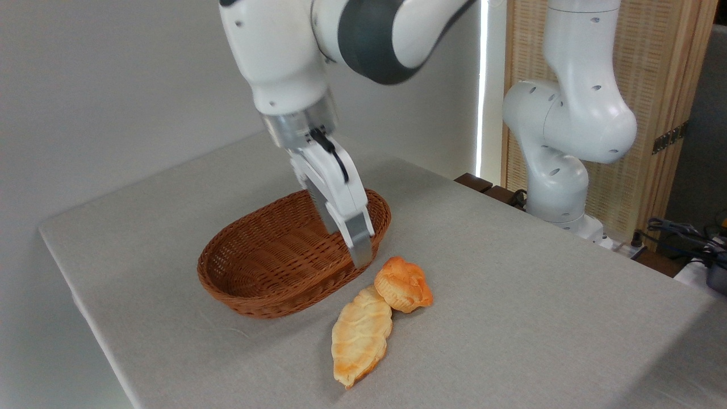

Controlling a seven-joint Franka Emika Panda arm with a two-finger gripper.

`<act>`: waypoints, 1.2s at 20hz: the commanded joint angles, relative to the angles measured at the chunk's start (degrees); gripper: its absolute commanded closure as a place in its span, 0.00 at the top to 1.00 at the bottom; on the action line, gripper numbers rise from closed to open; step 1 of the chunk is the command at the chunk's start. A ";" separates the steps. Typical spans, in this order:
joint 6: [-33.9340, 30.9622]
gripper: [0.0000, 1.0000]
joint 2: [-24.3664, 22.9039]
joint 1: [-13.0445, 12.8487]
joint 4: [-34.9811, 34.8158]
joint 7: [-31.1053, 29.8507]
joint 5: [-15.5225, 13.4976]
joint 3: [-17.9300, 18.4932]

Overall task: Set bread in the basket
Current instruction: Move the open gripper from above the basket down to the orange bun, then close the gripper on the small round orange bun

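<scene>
The bread (404,284), a small knobbly orange-golden bun, sits on the table just right of the basket (238,295), an oval brown wicker one with low sides and nothing visible inside. My gripper (362,254) points down over the basket's right rim, a short way above and left of the bun and not touching it. I see it at a slant, and both fingers show in part, with a gap between them. Nothing is visible in its grasp.
A longer, paler leaf-shaped pastry (360,336) lies against the bun's lower left side. The grey cloth-covered table (539,295) ends at the left and front edges. The arm's white base (559,170) stands at the back right, with cables (681,233) beyond it.
</scene>
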 commanded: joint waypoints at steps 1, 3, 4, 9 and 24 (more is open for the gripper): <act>2.53 1.00 -3.54 -0.21 -6.58 11.09 3.25 3.00; 2.54 1.00 -3.90 -0.21 -7.64 16.20 3.26 4.16; 2.71 1.00 -3.82 -0.21 -8.26 17.35 3.35 4.25; 4.82 1.00 -2.41 -0.21 -10.11 19.73 3.61 4.25; 4.74 0.46 -1.09 -0.21 -10.02 20.17 3.52 4.25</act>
